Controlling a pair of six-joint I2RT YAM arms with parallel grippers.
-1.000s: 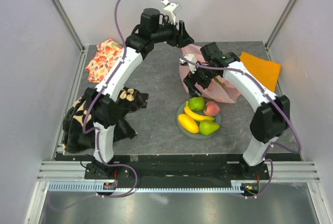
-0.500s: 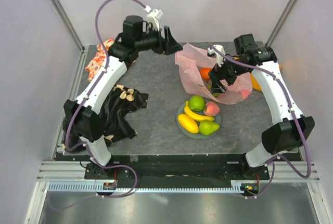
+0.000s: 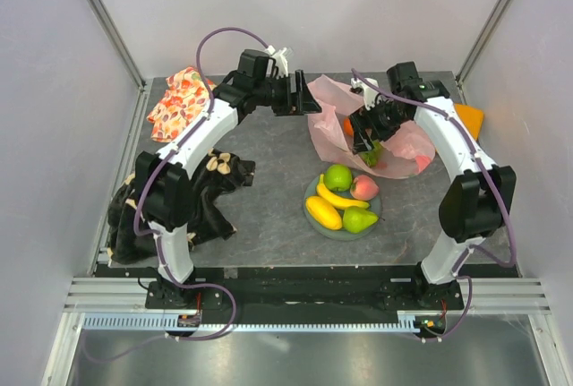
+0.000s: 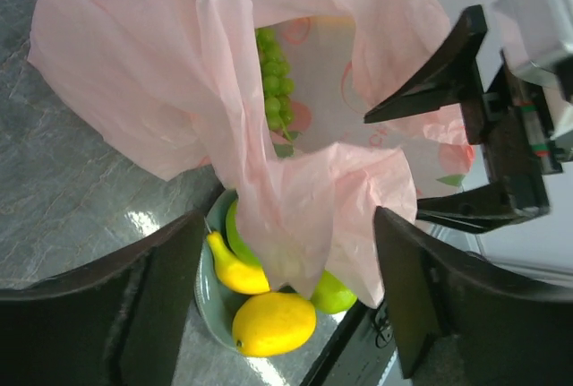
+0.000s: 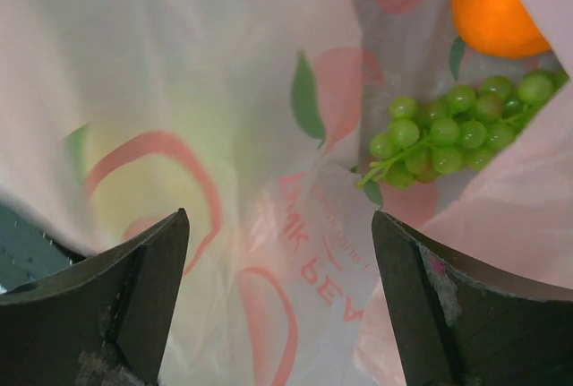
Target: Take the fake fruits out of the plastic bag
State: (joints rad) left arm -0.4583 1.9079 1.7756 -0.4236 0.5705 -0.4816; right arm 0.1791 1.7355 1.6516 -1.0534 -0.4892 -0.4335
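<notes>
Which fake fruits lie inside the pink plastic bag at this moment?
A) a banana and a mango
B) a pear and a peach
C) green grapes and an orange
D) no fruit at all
C: the right wrist view looks into the plastic bag and shows the green grapes and the orange lying in it.

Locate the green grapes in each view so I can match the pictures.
Top external: grapes, a green patch at the mouth of the plastic bag, right of centre.
Left wrist: grapes upper centre, inside the plastic bag.
Right wrist: grapes upper right, below the orange.
Shared landmark: the pink plastic bag.
</notes>
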